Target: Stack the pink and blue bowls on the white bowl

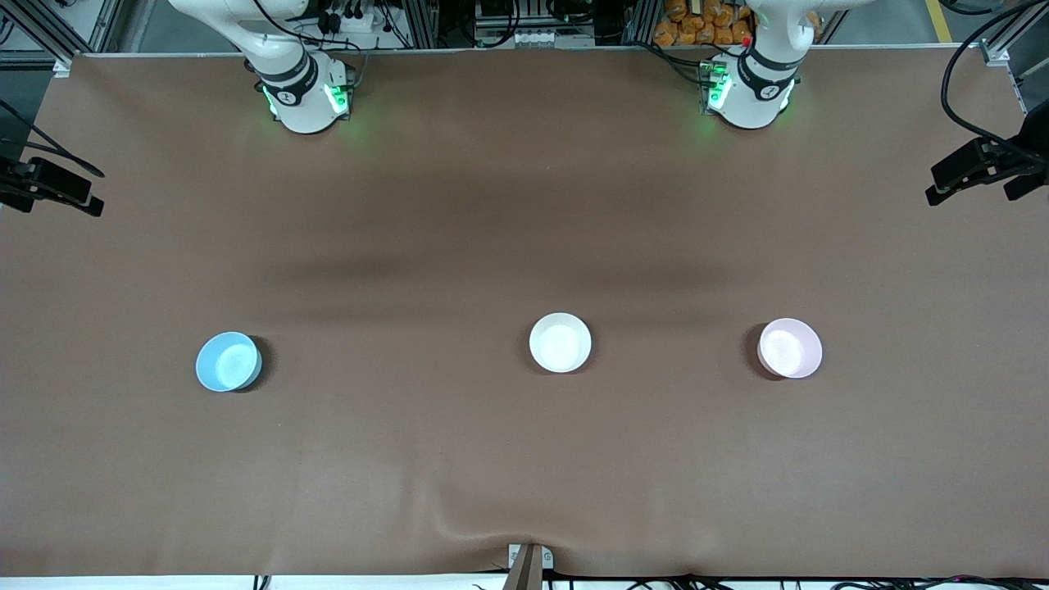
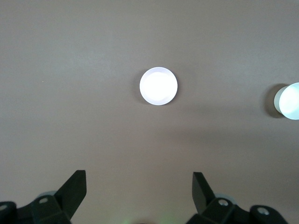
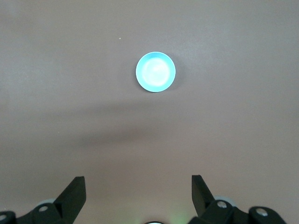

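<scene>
Three bowls stand in a row on the brown table. The blue bowl (image 1: 229,361) is toward the right arm's end, the white bowl (image 1: 560,342) in the middle, the pink bowl (image 1: 790,348) toward the left arm's end. My left gripper (image 2: 138,173) is open and empty, high over the table, with the pink bowl (image 2: 159,86) below it and the white bowl (image 2: 289,100) at that view's edge. My right gripper (image 3: 138,177) is open and empty, high over the table, with the blue bowl (image 3: 156,71) below. Both grippers show in the front view.
My black grippers reach in over the table's two ends (image 1: 49,187) (image 1: 983,168). A small clamp (image 1: 529,564) sits at the table edge nearest the front camera. The arms' bases (image 1: 307,94) (image 1: 750,90) stand along the table's edge farthest from the front camera.
</scene>
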`<state>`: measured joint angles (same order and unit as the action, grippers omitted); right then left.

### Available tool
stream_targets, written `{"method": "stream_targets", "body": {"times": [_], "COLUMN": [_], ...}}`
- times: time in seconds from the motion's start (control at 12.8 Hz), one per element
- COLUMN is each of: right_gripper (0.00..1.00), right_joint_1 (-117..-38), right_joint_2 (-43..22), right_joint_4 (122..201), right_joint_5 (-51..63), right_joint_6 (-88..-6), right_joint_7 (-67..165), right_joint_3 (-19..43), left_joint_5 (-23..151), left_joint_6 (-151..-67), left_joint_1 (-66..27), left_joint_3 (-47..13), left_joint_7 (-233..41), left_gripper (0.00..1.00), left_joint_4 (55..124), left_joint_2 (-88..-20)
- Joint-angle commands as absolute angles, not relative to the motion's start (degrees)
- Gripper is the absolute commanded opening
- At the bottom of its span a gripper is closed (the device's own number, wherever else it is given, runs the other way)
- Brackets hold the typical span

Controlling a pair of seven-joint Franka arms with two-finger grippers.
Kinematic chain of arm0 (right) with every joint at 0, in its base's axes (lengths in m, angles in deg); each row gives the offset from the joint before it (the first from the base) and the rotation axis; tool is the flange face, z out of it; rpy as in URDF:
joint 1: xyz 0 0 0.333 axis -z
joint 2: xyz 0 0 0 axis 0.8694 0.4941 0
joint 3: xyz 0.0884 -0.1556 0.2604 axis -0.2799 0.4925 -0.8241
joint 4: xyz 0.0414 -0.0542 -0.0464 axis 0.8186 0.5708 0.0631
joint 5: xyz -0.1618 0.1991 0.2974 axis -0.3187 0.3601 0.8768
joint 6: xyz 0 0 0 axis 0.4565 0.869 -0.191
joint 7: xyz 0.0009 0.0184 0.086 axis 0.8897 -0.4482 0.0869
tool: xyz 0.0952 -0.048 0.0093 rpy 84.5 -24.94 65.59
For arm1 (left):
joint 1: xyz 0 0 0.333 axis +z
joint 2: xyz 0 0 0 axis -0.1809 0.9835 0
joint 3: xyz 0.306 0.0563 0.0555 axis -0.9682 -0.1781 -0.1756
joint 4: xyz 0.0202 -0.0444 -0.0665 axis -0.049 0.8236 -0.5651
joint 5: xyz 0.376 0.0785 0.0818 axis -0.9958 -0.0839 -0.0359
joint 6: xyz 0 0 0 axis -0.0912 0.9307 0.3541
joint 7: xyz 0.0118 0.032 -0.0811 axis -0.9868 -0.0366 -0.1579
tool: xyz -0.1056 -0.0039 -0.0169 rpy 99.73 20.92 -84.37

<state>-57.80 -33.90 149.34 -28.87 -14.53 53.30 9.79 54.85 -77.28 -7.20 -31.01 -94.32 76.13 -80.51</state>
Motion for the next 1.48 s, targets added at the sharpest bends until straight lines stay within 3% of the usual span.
{"method": "stream_targets", "body": {"times": [0.0,1.41], "right_gripper": [1.00,1.00], "right_joint_1": [-57.23,-57.23], "right_joint_2": [-33.80,-33.80], "right_joint_4": [147.95,147.95], "right_joint_5": [-29.27,-29.36], "right_joint_6": [-13.81,-13.72], "right_joint_7": [53.91,53.91], "right_joint_3": [9.30,9.30], "left_joint_5": [55.36,55.36], "left_joint_6": [-77.12,-77.12], "left_joint_1": [-7.26,-8.05], "left_joint_3": [-31.16,-30.02], "left_joint_7": [-93.86,-95.18], "left_gripper": [1.00,1.00], "left_joint_4": [74.58,72.65], "left_joint_2": [-79.36,-77.86]}}
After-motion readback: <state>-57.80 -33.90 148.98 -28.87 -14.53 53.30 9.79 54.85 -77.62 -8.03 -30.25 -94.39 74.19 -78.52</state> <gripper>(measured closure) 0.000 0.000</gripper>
